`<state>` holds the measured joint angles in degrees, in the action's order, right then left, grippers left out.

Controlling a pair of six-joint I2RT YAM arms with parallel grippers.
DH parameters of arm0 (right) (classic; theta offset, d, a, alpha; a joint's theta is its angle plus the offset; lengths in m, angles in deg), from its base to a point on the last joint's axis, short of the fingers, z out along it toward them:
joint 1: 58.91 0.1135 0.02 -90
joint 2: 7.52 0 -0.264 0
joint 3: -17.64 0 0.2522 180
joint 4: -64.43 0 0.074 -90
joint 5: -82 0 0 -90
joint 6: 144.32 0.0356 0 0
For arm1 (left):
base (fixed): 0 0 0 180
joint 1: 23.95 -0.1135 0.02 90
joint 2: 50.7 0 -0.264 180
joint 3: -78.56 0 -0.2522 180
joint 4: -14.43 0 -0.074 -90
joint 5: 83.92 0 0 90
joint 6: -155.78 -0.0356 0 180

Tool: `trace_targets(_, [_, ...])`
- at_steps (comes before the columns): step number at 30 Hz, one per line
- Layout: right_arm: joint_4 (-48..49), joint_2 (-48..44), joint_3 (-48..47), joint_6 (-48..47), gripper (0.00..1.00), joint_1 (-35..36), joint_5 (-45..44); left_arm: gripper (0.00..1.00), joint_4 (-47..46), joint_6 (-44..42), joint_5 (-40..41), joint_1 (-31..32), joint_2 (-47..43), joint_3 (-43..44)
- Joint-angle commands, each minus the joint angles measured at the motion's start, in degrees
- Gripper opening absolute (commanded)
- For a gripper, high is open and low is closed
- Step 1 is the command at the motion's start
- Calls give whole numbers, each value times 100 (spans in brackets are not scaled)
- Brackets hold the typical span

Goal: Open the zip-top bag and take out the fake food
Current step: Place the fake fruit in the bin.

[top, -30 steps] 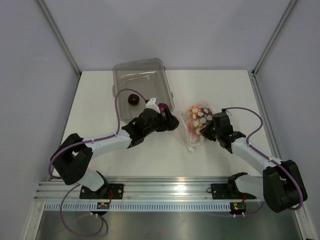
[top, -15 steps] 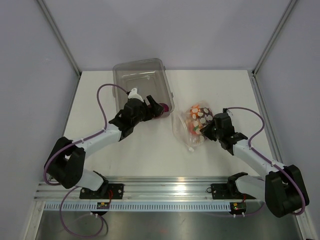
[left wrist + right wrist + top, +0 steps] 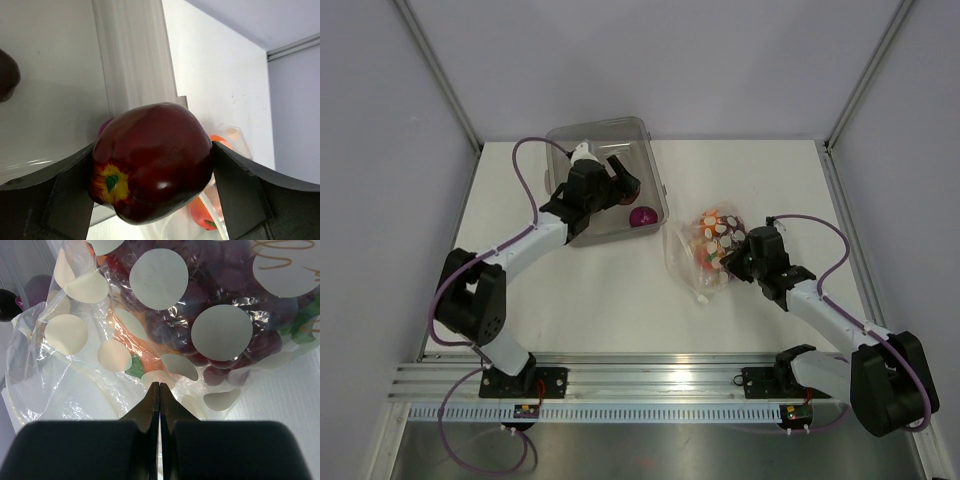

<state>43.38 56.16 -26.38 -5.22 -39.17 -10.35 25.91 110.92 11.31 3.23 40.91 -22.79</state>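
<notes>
- The clear bin (image 3: 595, 129) lies under and around the left gripper (image 3: 617, 182). The step in hand looks like dropping a removed piece into it. It would go best by lowering until the piece is well inside the walls before spreading the jaws, so that it does not bounce out.
- The zip-top bag (image 3: 692, 262) lies on the table, straight ahead of the right gripper (image 3: 159, 390). Its jaws are closed tight on a fold of the dotted film. The bag's long axis runs from the stuffed far end to a flat, emptier near end. The slack mouth seems to gape to the left of those jaws, toward the bin, though I cannot trace the zip strip for certain. Holding that pinch low and steady should keep the mouth facing the other arm.
- The dark red apple (image 3: 152, 167) sits squarely between the left jaws, which are spread wide and clamped on its two sides. Its yellow-marked end with the green leaf points down and left in the wrist view.
- The dark grapes (image 3: 220, 347) and orange pieces (image 3: 131, 347) of the fake food are inside the bag, just beyond the right fingertips.
- A purple piece (image 3: 642, 217) rests in the bin, near the left jaws on the bag's side.
</notes>
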Motion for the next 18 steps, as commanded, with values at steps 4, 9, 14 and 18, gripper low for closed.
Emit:
trace_targets(4, [87, -119, 38, 3, 0, -15, 6, 71, 369, -243, 136, -213, 585, 560])
trace_targets(9, [87, -145, 55, -15, 0, -24, 7, 72, 387, -296, 118, -318, 989, 666])
trace_targets(14, [87, -198, 73, -6, 0, -15, -2, 74, 431, -357, 162, -389, 1245, 763])
trace_targets(18, [87, -198, 73, -6, 0, -15, 6, 82, 526, -427, 223, -389, 1350, 868])
